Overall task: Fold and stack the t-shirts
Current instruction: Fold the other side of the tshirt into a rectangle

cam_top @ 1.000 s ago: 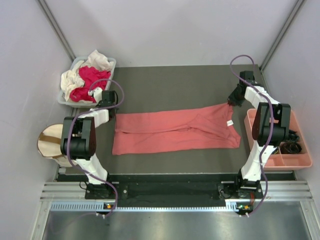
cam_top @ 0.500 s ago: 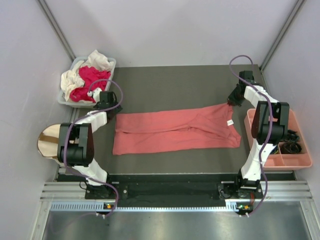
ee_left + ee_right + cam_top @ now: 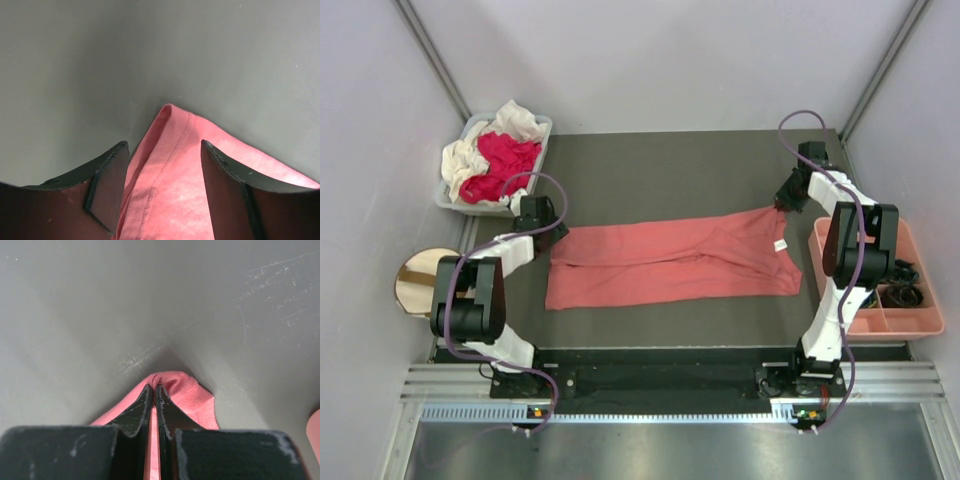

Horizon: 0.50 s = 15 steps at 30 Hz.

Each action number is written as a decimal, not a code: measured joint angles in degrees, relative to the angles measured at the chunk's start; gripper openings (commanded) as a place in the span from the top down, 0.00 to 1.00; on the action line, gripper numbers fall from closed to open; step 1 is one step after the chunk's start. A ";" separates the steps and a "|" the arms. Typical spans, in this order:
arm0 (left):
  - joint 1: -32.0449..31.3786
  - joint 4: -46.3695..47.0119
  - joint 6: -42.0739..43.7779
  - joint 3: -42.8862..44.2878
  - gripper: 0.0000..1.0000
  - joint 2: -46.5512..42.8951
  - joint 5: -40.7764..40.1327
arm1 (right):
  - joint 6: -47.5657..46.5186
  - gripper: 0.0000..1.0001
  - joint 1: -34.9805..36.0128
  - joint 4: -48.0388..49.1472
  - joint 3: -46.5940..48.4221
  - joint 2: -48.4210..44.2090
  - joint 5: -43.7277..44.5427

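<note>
So the salmon-pink shirt [image 3: 670,262] is laid out as a long band across the middle of the dark tabletop [image 3: 670,170], looks folded lengthwise, with the little white neck label [image 3: 781,245] at the right-hand end. Each arm sits at a far corner of it.

The right gripper [image 3: 154,387] has its jaws clenched tight on the far right corner. In the wrist view you can see a nub of pink cloth pinched up between them, lifted a bit off the surface. My guess is it's pinning that end so the band stays taut and straight.

The left gripper [image 3: 162,150] is the opposite: its jaws stand wide apart, straddling the far left corner, and the hem lies flat between them without being gripped (no pinch, no bunching at all). I'd read that as the left gripper being about to close on that corner.

The magenta-red shirt [image 3: 500,165] and cream-white shirt [image 3: 470,150] are heaped in the basket [image 3: 542,124] at the far left, so there's plenty left to do. This one probably needs crosswise folds next, and both corners need to be held evenly or it'll skew.
</note>
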 measured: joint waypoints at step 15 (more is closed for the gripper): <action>-0.13 1.46 0.04 0.07 0.47 1.68 -0.50 | -0.02 1.00 0.00 0.00 0.00 0.00 -0.07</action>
